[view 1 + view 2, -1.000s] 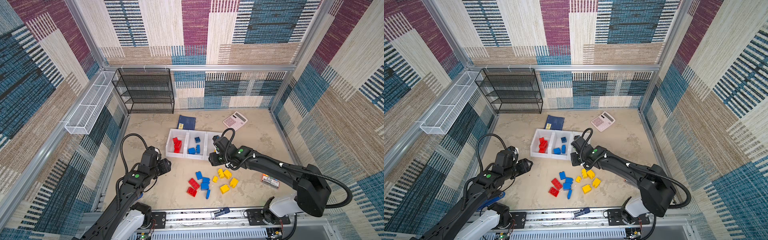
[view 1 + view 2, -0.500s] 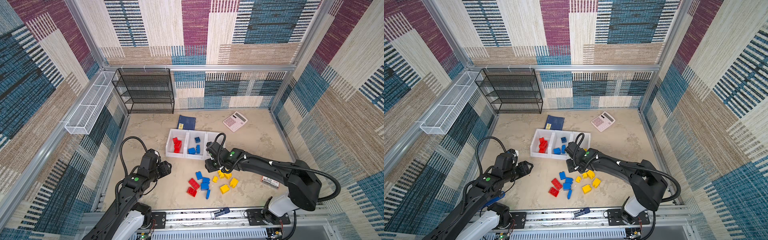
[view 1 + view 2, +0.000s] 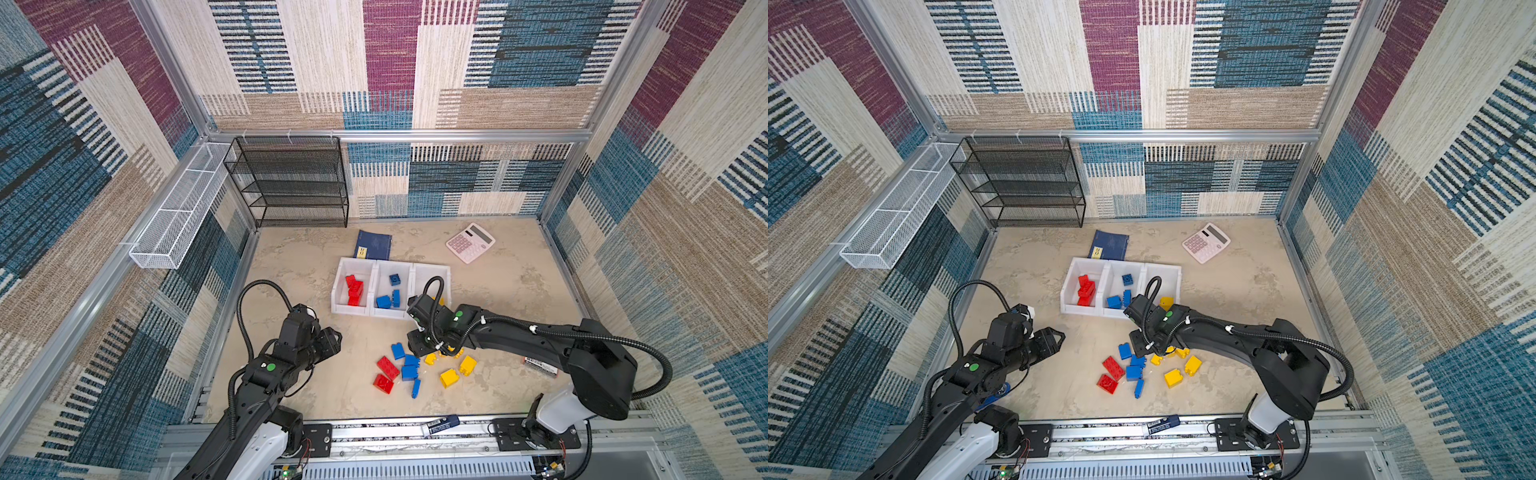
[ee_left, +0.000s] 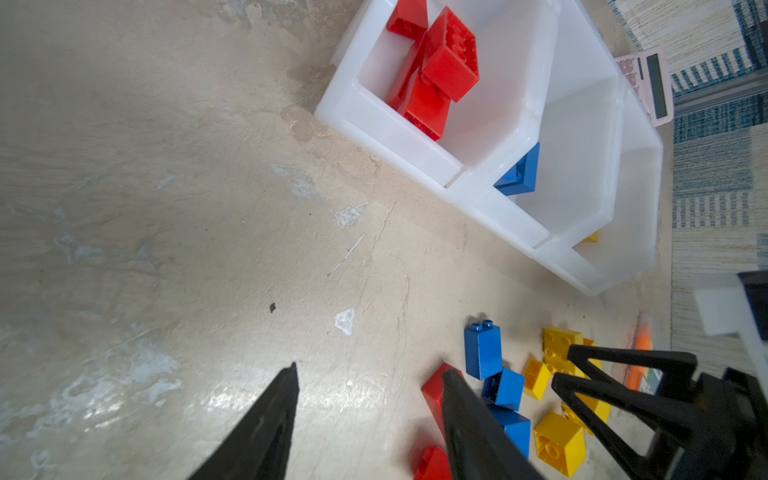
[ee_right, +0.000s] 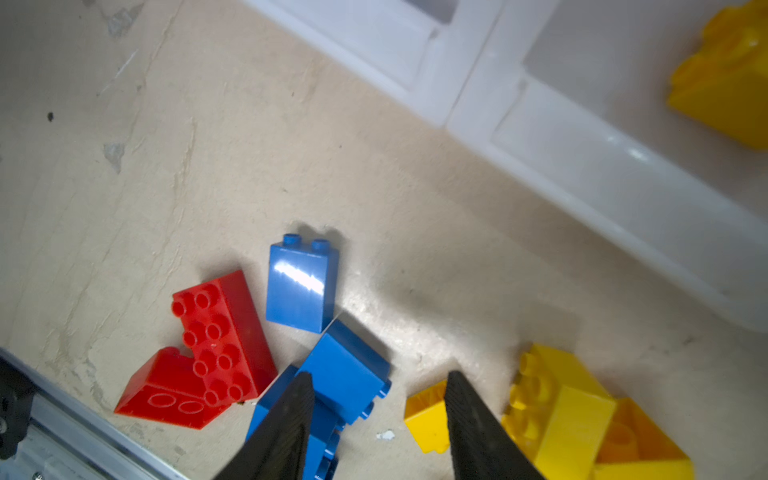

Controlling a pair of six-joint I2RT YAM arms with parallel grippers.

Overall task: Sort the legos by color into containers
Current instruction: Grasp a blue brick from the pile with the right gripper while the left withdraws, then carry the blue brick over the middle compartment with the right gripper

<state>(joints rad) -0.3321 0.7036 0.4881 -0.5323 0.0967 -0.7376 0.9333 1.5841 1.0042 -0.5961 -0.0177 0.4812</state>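
Note:
Loose legos lie in a pile on the floor: red (image 3: 387, 368), blue (image 3: 397, 350) and yellow (image 3: 449, 378). Behind the pile stand the three white containers (image 3: 375, 277). Red bricks (image 4: 449, 62) lie in the left one, blue bricks (image 3: 388, 300) in the middle one, and a yellow brick (image 5: 727, 79) in the right one. My right gripper (image 5: 380, 378) hangs open low over the pile. One of its fingers is over a blue brick (image 5: 345, 370) and the other beside a small yellow brick (image 5: 426, 415). My left gripper (image 4: 370, 370) is open and holds nothing, left of the pile.
A pink calculator (image 3: 470, 242) and a dark-blue booklet (image 3: 374, 245) lie behind the bins. A black mesh rack (image 3: 291, 183) stands at the back left, with a white wire basket (image 3: 178, 216) on the left wall. An orange-labelled item (image 3: 540, 365) lies right of the pile.
My right gripper has come away from the bins' front edge and down over the pile. The left arm has barely shifted.

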